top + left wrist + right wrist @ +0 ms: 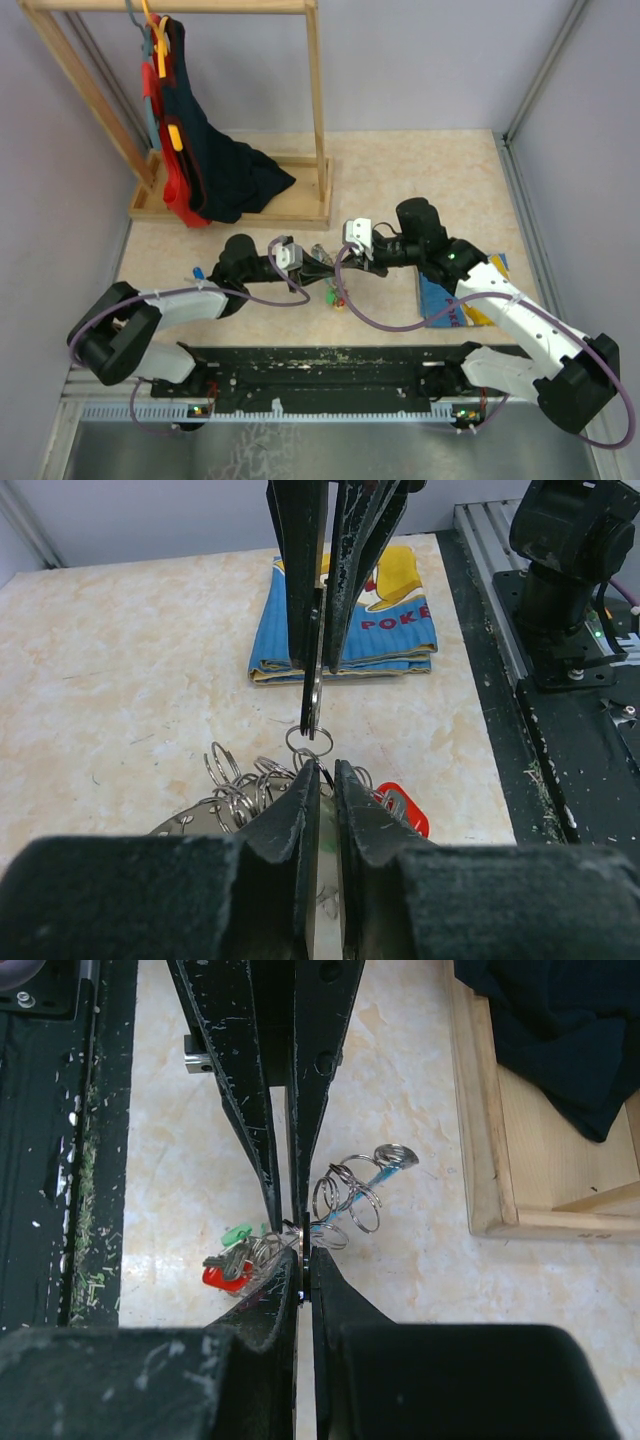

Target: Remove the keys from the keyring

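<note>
Keyring (240, 792) held between left claw (325, 767) and right claw (303, 1250).

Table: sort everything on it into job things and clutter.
Job:
- keys
- keyring
- left gripper
- right gripper

Clutter:
- folded cloth
- rack
- clothes
</note>
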`<state>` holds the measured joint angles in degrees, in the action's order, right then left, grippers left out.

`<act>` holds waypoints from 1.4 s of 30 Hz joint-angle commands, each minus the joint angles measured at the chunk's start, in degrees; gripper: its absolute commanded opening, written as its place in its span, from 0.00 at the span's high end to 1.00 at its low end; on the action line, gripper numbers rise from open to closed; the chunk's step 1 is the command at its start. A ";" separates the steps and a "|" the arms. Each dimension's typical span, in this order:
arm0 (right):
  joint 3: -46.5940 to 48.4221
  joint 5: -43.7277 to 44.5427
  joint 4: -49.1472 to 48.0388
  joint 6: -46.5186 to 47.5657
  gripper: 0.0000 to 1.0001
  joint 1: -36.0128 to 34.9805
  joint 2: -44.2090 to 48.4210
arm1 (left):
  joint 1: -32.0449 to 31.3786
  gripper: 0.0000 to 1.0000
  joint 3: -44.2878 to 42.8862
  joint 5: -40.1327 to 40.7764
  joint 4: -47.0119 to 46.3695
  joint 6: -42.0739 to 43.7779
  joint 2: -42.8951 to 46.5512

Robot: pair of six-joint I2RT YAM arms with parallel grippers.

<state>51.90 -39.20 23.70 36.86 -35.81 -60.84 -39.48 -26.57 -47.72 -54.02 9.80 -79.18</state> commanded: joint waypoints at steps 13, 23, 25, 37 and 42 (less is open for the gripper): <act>2.59 -2.98 -2.94 0.34 1.00 0.48 1.05 | -0.24 0.83 -2.18 0.85 -1.85 -2.23 -1.64; 2.59 -3.08 -3.03 0.30 1.00 0.48 0.94 | -0.41 0.83 -2.26 3.07 -1.23 -2.77 -1.52; 2.59 -3.08 -3.02 0.31 1.00 0.48 0.95 | -0.42 0.86 -2.33 3.01 -0.69 -2.55 -1.47; 2.41 -2.07 -2.92 0.49 1.00 0.69 1.30 | -0.33 1.00 -1.89 3.07 1.83 -0.86 0.72; 2.28 -1.76 -2.81 0.67 1.00 1.26 1.46 | -0.33 1.00 -0.64 3.86 0.04 -1.70 2.51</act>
<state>51.90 -39.97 23.44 36.95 -35.42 -60.82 -39.75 -27.51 -44.51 -52.03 7.86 -79.09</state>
